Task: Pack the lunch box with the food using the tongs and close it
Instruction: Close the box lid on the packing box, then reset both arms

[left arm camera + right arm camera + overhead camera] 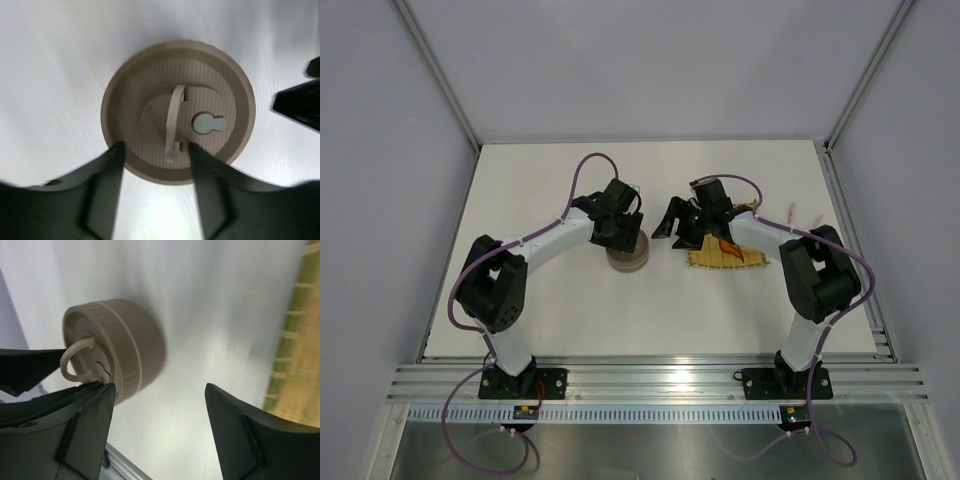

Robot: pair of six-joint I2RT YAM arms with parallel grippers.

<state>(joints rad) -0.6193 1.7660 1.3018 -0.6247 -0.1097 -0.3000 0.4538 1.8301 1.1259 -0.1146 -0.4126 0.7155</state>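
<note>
The lunch box point(627, 256) is a round tan tub standing on the white table with its lid point(177, 112) on. A thin loop handle point(173, 120) stands up from the lid's middle. My left gripper point(156, 146) hovers just above the lid, open, one fingertip on each side of the handle and nothing gripped. My right gripper point(158, 387) hangs open over bare table to the right of the lunch box point(130, 350), holding nothing. Orange food pieces point(725, 246) lie on the yellow woven mat point(725, 260). I cannot make out the tongs in any view.
The mat's edge point(295, 355) lies close to the right of my right gripper. The two grippers are near each other over the table's middle; the right one's dark finger point(300, 105) shows in the left wrist view. Grey walls enclose the table on three sides.
</note>
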